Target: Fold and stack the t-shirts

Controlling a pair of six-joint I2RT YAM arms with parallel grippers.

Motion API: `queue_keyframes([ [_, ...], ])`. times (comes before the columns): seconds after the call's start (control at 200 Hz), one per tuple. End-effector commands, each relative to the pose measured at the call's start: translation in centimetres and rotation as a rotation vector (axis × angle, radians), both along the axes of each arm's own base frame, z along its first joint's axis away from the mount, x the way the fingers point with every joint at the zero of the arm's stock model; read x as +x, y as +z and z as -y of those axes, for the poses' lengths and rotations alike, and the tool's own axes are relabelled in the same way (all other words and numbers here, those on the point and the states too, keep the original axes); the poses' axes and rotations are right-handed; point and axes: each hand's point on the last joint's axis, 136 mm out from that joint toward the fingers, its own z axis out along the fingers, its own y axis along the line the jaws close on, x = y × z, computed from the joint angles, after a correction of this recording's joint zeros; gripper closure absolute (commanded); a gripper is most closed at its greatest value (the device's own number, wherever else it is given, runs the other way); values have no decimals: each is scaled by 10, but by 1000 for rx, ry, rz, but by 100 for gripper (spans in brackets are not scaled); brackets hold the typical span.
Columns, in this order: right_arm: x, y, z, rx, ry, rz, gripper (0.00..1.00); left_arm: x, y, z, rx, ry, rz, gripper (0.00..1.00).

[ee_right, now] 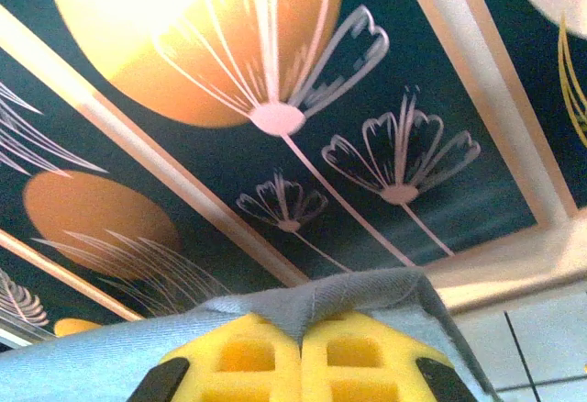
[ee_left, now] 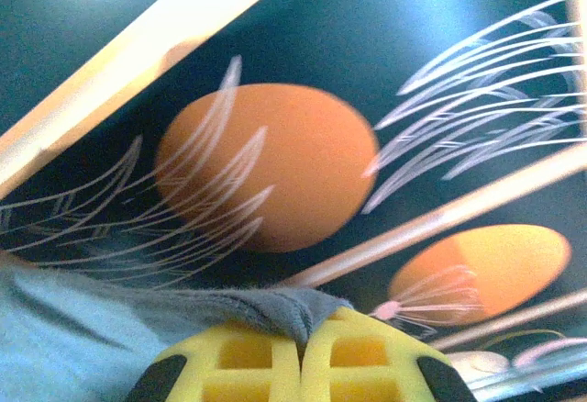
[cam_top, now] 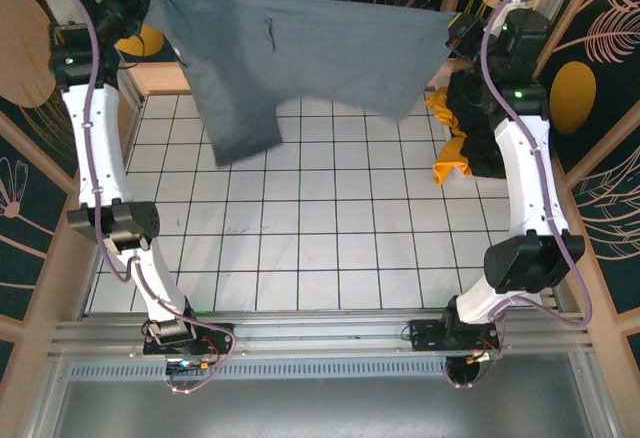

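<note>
The tiled table (cam_top: 330, 238) lies open across its middle and near half. At the far end the grey-blue t-shirt (cam_top: 300, 58) hangs stretched between the left arm (cam_top: 95, 158) and right arm (cam_top: 530, 168), blocking passage. A heap of black and yellow-orange t-shirts (cam_top: 475, 128) fills the far right corner, apparently touching the wall (cam_top: 600, 18).

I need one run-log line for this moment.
left claw: shut on grey-blue t-shirt | right claw: shut on it | t-shirt: hangs spread above table | other shirts: heaped right

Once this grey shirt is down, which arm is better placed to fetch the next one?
Right, likely. The black and yellow-orange pile lies beside the right pincer; the left pincer grips the grey shirt across the table.
</note>
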Motion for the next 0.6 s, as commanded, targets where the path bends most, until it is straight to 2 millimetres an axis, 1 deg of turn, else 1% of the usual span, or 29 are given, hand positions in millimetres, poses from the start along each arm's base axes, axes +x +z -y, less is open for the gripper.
queue_keyframes([
  [0.0,-38,41,26,-2,-87,80,100,-68,65,8,47,7,171,100],
  [0.005,-39,40,26,-2,-89,79,100,-69,62,8,49,12,165,100],
  [0.015,-41,39,27,-4,-92,75,100,-77,64,8,54,24,169,100],
  [0.04,-47,34,27,-3,-97,63,100,-86,56,4,59,57,148,100],
  [0.045,-47,33,27,-3,-97,58,100,-90,58,3,61,63,152,100],
  [0.1,-58,13,27,3,-96,16,100,-103,24,-6,64,133,77,100],
  [0.145,-67,-11,25,12,-94,-33,100,-111,-9,-10,59,164,9,100],
  [0.175,-72,-32,24,18,-98,-74,100,-114,-34,-11,52,173,-43,100],
  [0.18,-74,-32,24,19,-98,-74,100,-115,-39,-12,50,174,-54,100],
  [0.225,-82,-74,24,29,-109,-158,100,-120,-81,-11,30,173,-139,100],
  [0.235,-86,-78,24,32,-112,-167,100,-122,-86,-10,30,172,-144,100],
  [0.25,-89,-95,24,38,-116,-202,100,-124,-103,-10,28,170,-172,100],
  [0.26,-92,-100,24,41,-120,-214,100,-125,-111,-9,28,170,-185,100],
  [0.275,-95,-116,23,44,-124,-249,100,-128,-124,-10,32,174,-203,100],
  [0.325,-108,-164,19,48,-131,-352,100,-139,-169,-13,44,208,-282,100],
  [0.33,-109,-166,19,48,-130,-356,100,-140,-173,-14,46,211,-290,100],
  [0.34,-111,-177,17,46,-129,-381,100,-142,-182,-15,50,217,-306,100],
  [0.345,-112,-179,16,47,-129,-385,100,-143,-187,-16,53,221,-314,100],
  [0.36,-116,-196,14,45,-125,-420,100,-146,-199,-17,61,228,-337,100],
  [0.375,-119,-207,12,44,-121,-445,95,-149,-212,-18,71,233,-362,100],
  [0.4,-125,-232,7,42,-108,-503,84,-152,-232,-18,87,233,-402,92],
  [0.45,-135,-273,1,39,-91,-610,59,-158,-272,-16,108,211,-489,71],
  [0.46,-136,-276,0,37,-89,-620,57,-159,-280,-15,110,206,-507,68],
  [0.47,-139,-289,0,35,-91,-657,52,-160,-287,-14,113,201,-524,63],
  [0.48,-141,-296,0,33,-93,-680,49,-162,-293,-14,118,197,-539,59],
  [0.495,-145,-305,0,28,-97,-713,46,-164,-301,-13,122,193,-561,53],
  [0.51,-148,-314,-1,23,-97,-742,44,-168,-316,-12,125,189,-599,47],
  [0.54,-154,-328,-2,7,-96,-787,41,-175,-336,-12,128,190,-661,37],
  [0.596,-165,-344,-3,-32,-113,-845,37,-189,-361,-11,119,194,-751,32],
])
